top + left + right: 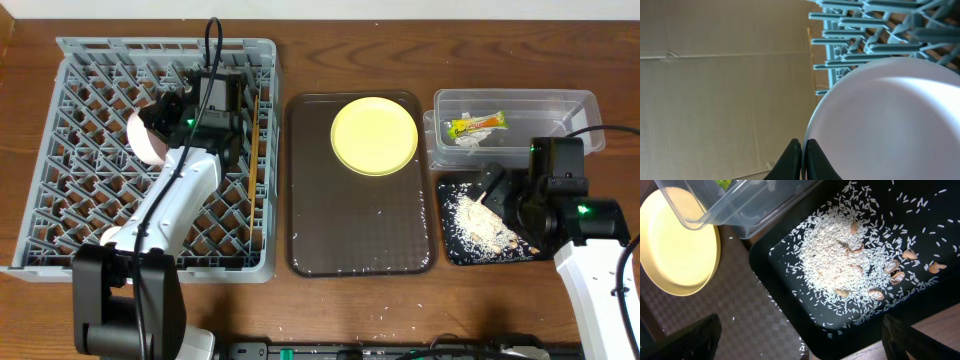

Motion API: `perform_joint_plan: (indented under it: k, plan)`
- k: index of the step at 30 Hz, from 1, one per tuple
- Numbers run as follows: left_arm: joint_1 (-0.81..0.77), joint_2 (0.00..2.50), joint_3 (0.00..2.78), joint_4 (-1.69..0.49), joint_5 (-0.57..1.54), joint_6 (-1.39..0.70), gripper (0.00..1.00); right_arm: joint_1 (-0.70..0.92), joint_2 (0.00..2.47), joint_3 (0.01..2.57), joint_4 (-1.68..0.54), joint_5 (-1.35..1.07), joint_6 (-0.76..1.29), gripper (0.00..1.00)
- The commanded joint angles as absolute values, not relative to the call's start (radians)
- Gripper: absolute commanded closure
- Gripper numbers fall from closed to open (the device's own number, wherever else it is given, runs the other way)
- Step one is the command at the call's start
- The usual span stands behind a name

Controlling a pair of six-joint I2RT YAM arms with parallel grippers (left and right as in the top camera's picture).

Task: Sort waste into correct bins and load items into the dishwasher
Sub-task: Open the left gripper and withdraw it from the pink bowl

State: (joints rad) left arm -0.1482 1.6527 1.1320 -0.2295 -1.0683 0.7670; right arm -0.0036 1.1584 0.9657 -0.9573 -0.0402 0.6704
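My left gripper hangs over the grey dishwasher rack, shut on the rim of the white-pink bowl. In the left wrist view the fingertips pinch the bowl edge, with rack pegs behind. Wooden chopsticks lie along the rack's right side. The yellow plate sits on the brown tray. My right gripper stands open above the black tray with its rice crumbs. The clear tub holds the yellow-green wrapper and white paper.
A few rice grains lie scattered on the brown tray beside the black tray, and on the table near the front edge. The tub stands against the black tray's far side, next to the plate.
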Motion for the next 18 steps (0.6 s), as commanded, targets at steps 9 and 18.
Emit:
perform_joint_plan:
  k: [9,18]
  plan:
    - [-0.137,1.64,1.113,-0.231,-1.115,0.794,0.93,-0.008,1.159,0.968,-0.958,-0.03,0.679,0.01]
    - [-0.182,1.64,1.029,-0.229,-1.123,0.783,0.93,-0.008,1.159,0.968,-0.958,-0.03,0.679,0.01]
